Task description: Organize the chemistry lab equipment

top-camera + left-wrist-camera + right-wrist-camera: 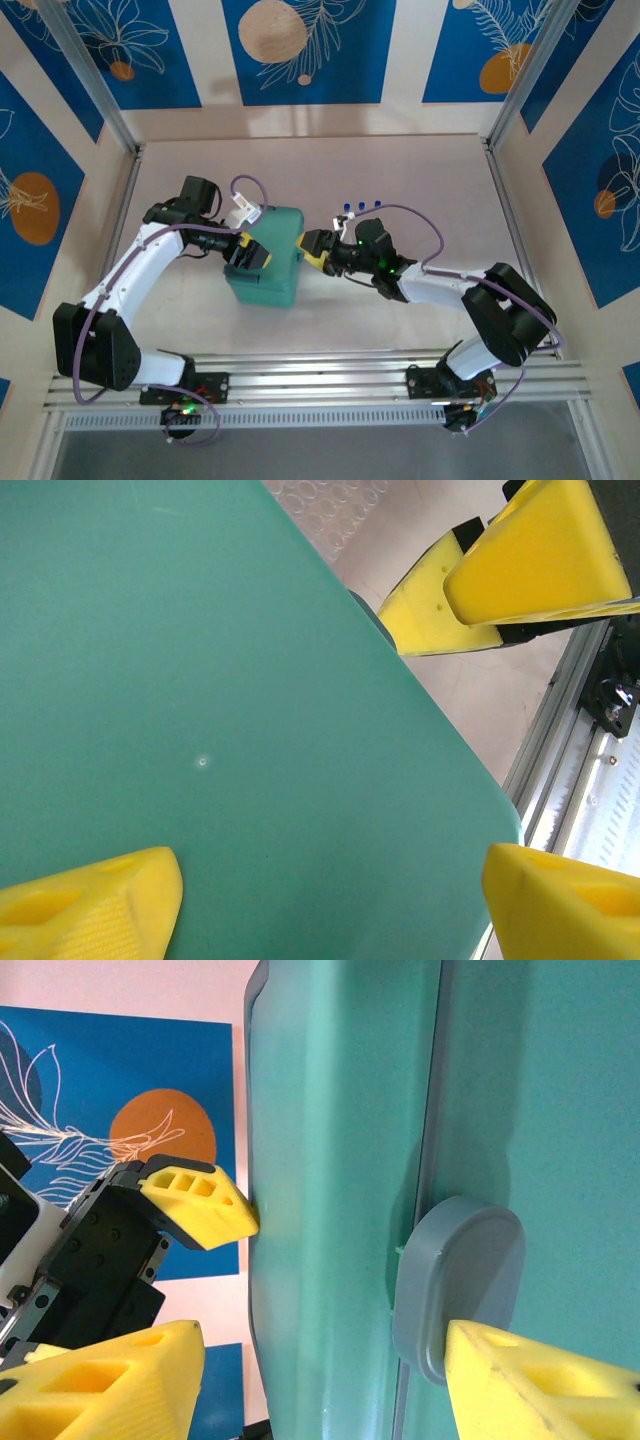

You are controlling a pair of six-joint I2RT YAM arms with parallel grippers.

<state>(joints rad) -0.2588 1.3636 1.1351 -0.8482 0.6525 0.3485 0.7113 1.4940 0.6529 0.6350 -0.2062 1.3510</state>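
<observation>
While the teal hinged plastic case (266, 285) sat closed at mid-surface, its long axis running near to far and its grey latch (458, 1290) facing right, the right end effector (312, 248) stood just right of it, fingers apart astride that latch edge. The left end effector (247, 250), fingers spread wide, met the lid from the left, one fingertip touching. Three blue-capped tubes (360, 207) stood farther off, right.
</observation>
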